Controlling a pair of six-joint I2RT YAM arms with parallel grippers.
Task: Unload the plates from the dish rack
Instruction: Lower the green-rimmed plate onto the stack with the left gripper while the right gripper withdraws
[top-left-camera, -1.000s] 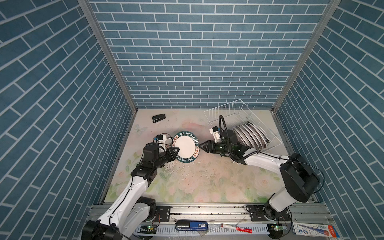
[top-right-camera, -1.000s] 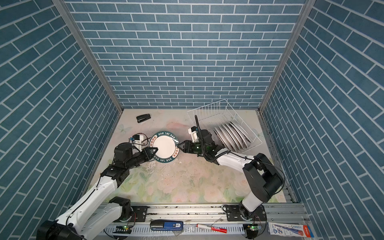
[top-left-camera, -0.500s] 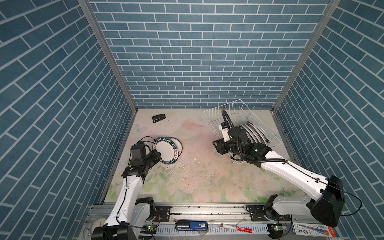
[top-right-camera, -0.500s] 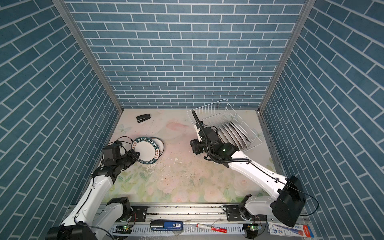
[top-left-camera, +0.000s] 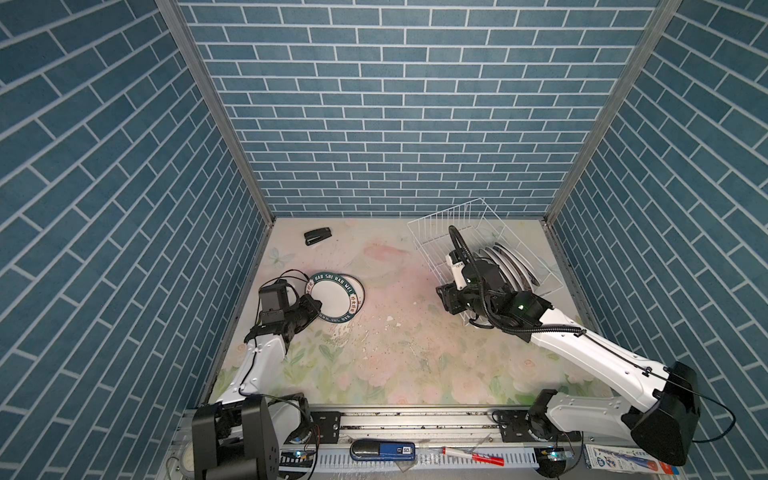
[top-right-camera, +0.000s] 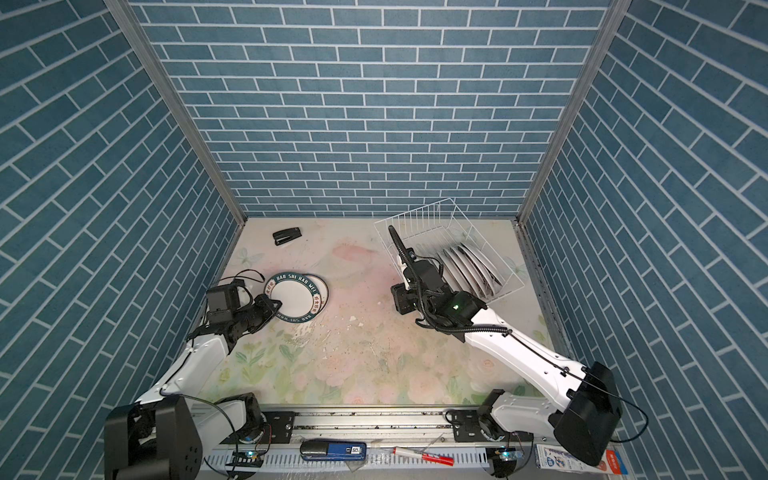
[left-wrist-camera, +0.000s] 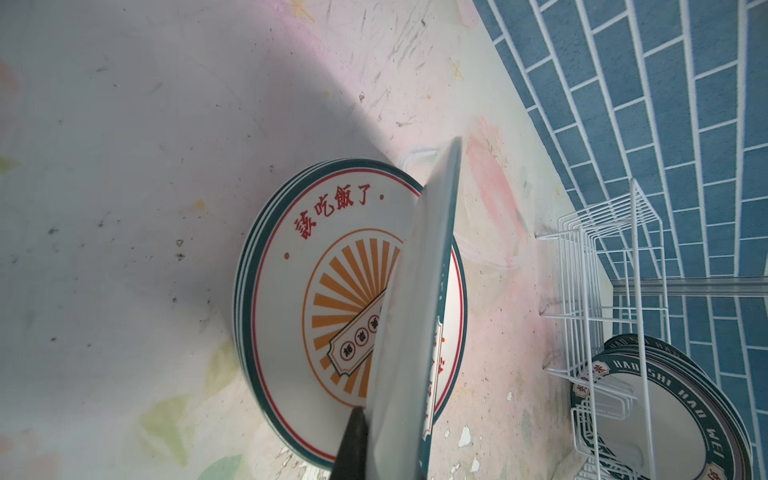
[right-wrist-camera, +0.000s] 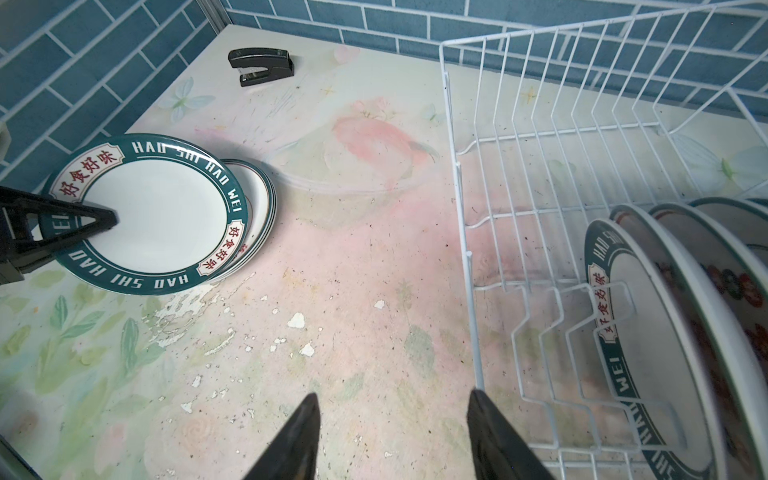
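Found the left hand (top-left-camera: 313, 304) clamped narrow on the rim of a green-rimmed plate (top-left-camera: 336, 296), near the left edge of the surface (top-left-camera: 395, 353). Saw that plate held slanted over a stack of plates (left-wrist-camera: 282, 270) lying flat there. Could not tell whether its lower edge touched the stack. Judged the step in hand a set-down onto that stack, not yet finished.

Found the right hand (right-wrist-camera: 392, 409) empty, its 2 fingers about half apart, well above bare surface just outside the dish rack (top-left-camera: 453, 224). Placed the rack in the far right corner. Saw several plates (top-right-camera: 469, 266) in it, standing on edge and leaning, packed toward the end nearer the front edge. Noted the nearest plate (right-wrist-camera: 648, 332) green-rimmed, face turned toward the right hand, rim uppermost, only the rack's wire wall between. Judged the right arm far nearer to these than the left. Expected the next pick to call for a reach over that wall, toward the right edge, fingers astride a top rim.
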